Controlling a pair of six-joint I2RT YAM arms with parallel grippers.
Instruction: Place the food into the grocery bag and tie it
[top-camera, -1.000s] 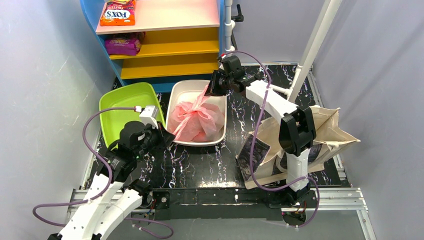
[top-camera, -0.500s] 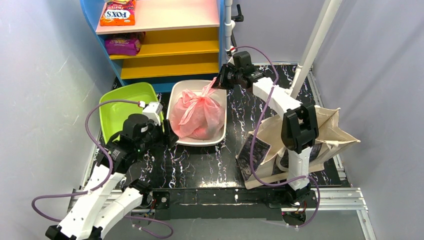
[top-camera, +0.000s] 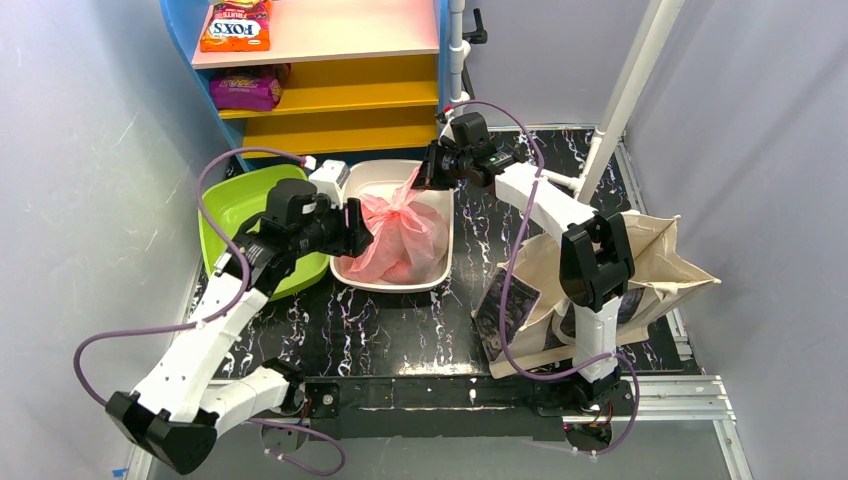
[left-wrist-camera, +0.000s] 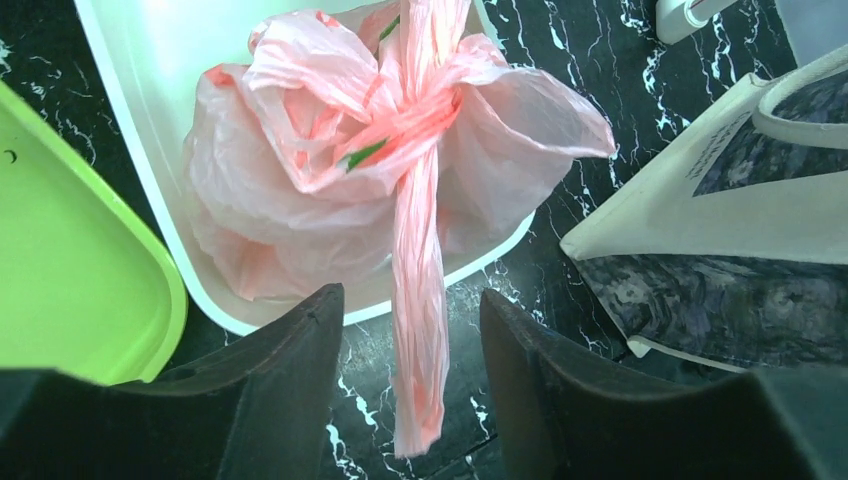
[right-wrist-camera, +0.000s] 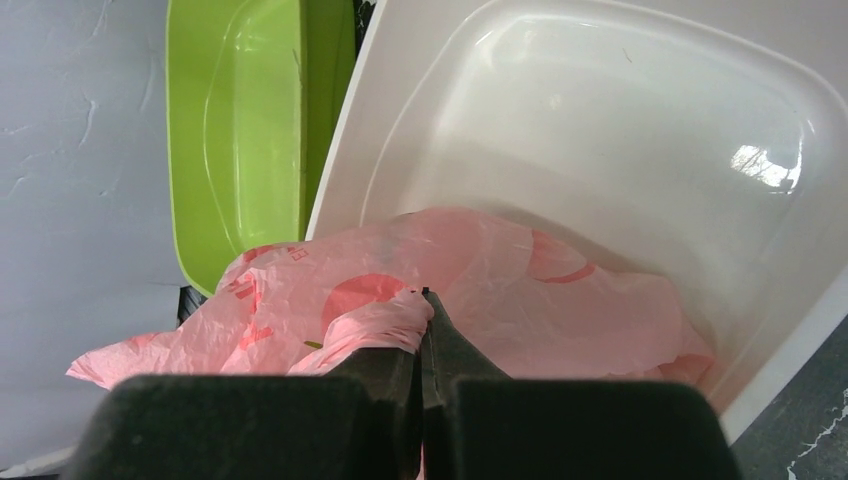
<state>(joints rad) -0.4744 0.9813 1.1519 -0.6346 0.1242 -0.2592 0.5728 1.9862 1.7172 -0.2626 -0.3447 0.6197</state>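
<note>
Pink grocery bag (top-camera: 400, 235) in white tray (top-camera: 421, 283). Reaches over near edge, right fingers (right-wrist-camera: 445, 350) clamping handle (right-wrist-camera: 385, 320); left fingers (left-wrist-camera: 280, 380) parted astride another.

Twin bolted arms, white and black.
Left arm (top-camera: 200, 340), right arm (top-camera: 545, 205): white link shells, black joint housings, purple cable (top-camera: 502, 330) alongside; black gripper fingers (left-wrist-camera: 560, 400).

Marbled table (top-camera: 400, 330) holds green tub (top-camera: 225, 215), white tub (top-camera: 390, 170) (adjacent), canvas tote (top-camera: 660, 265).

Pink grocery bag (top-camera: 405, 232), white tray (top-camera: 372, 180), lime-green tray (top-camera: 238, 208), black table (top-camera: 400, 332) veined white.
</note>
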